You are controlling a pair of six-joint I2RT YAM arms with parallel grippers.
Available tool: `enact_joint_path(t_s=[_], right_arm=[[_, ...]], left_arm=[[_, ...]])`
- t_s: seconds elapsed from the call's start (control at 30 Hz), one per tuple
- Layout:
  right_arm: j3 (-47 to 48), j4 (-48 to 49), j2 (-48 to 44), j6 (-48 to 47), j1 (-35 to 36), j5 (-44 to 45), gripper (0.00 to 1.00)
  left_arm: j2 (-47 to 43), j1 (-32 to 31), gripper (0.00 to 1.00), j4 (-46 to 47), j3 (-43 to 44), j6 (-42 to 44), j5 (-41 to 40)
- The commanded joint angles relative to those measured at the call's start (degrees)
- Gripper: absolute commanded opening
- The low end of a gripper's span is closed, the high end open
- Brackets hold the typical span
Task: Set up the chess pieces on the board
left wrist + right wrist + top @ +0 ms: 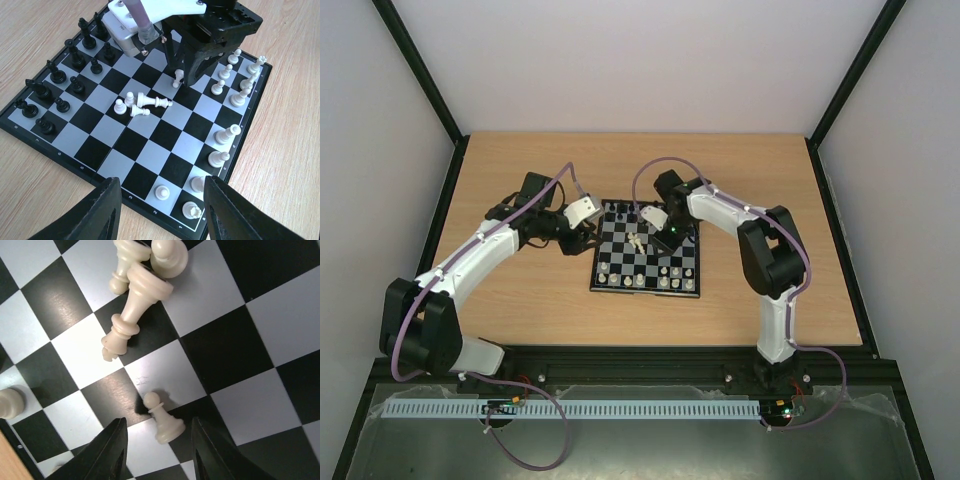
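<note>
Right gripper (159, 445) open, straddling a fallen white pawn (165, 422) on the board (145, 150). Left gripper (161, 200) open and empty over the board edge. Risk: a finger clips the pawn on lift-off, or knocks the fallen pieces (132, 315) mid-board.

The left arm (485, 250) and right arm (765, 245) bend inward, the left gripper (159, 212) hovering with jaws apart, the right gripper (157, 452) pointing down, jaws parted.

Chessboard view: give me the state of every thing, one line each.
board: lying flat, open.
black pieces: upright, in two rows.
fallen white pieces: lying mid-board, clustered.
edge white pieces: upright.
white pawn: lying between the right hand's fingers.
right hand: open, straddling the white pawn.
left hand: open, empty.
</note>
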Motion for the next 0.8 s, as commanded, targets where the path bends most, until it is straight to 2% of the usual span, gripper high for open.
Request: enact_joint_path(t_s=[0.0, 0.47, 0.77], right_arm=[[-1.1, 1.5, -2.1, -5.9, 0.2, 3.2, 0.37], [-5.3, 1.6, -3.5, -14.5, 1.1, 4.7, 0.33], [-4.5, 3.0, -3.4, -14.5, 1.8, 7.6, 0.32]], left_arm=[[-0.4, 0.4, 0.49, 0.9, -0.9, -0.4, 1.3], [-0.2, 0.8, 0.49, 1.7, -1.1, -1.2, 1.8], [0.3, 0.8, 0.49, 2.1, -0.7, -1.8, 2.0]])
